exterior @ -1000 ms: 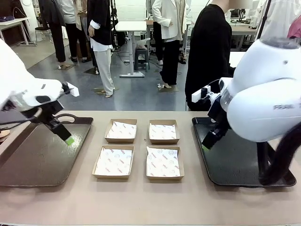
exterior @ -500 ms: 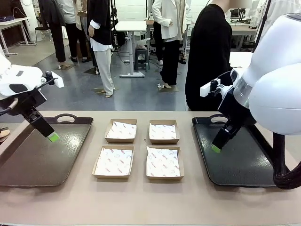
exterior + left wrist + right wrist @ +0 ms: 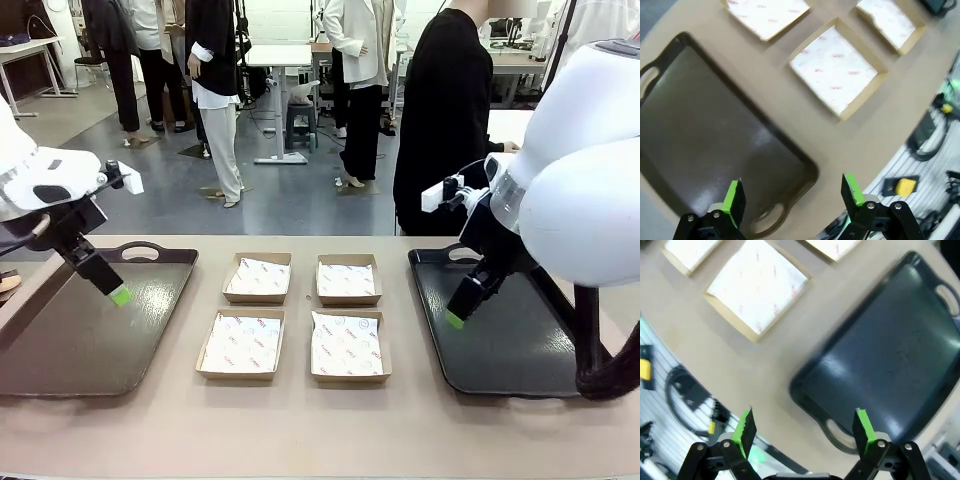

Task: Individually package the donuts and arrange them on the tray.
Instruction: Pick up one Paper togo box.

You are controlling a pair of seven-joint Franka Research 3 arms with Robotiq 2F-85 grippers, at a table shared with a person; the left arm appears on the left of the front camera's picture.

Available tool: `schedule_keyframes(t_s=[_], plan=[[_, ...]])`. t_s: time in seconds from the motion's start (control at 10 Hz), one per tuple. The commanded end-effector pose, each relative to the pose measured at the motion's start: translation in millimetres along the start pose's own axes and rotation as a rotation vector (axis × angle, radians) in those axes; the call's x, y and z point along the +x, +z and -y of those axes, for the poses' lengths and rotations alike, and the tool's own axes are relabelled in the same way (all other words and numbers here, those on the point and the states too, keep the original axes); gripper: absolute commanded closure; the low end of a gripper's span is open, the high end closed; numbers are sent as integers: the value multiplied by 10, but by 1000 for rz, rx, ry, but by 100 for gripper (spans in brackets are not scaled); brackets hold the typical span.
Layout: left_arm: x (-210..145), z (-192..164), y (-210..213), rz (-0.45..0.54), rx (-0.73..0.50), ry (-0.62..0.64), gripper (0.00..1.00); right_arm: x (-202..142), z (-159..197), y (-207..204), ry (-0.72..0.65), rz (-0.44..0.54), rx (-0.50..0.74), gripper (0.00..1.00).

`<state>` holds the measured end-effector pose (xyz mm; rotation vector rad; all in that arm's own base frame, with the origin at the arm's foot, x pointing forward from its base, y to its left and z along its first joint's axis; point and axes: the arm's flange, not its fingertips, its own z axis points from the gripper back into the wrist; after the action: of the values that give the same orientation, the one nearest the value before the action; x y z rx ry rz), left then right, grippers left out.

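Left hand (image 3: 120, 295) with fingers apart above the dark left tray (image 3: 70, 350), right hand (image 3: 456, 319) with fingers apart above the right tray (image 3: 510, 350), 4 paper-lined cardboard boxes (image 3: 242, 345) between them on the surface (image 3: 300, 430), person (image 3: 445, 120) in black behind

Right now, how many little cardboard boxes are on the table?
4, in a square between the left tray and the right tray: far-left box, far-right box, near-left box, near-right box. None seems hidden.
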<state>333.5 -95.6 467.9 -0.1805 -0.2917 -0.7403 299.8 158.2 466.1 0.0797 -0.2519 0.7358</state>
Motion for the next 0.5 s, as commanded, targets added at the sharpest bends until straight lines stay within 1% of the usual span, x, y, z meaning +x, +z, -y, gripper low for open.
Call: schedule_keyframes(t_s=[0.0, 0.1, 0.2, 0.3, 0.4], plan=[[19, -243, 142, 157, -346, 200, 0, -220, 473, 139, -256, 230, 429, 0], [-67, -379, 173, 215, -521, 307, 0, -418, 648, 166, -351, 330, 573, 0], [-164, -545, 162, 279, -685, 384, 0, -602, 826, 145, -420, 411, 686, 0], [-273, -689, 144, 338, -804, 450, 0, -790, 994, 103, -464, 475, 809, 0], [-437, -853, 115, 386, -909, 529, 0, -1003, 1157, 21, -509, 515, 932, 0]])
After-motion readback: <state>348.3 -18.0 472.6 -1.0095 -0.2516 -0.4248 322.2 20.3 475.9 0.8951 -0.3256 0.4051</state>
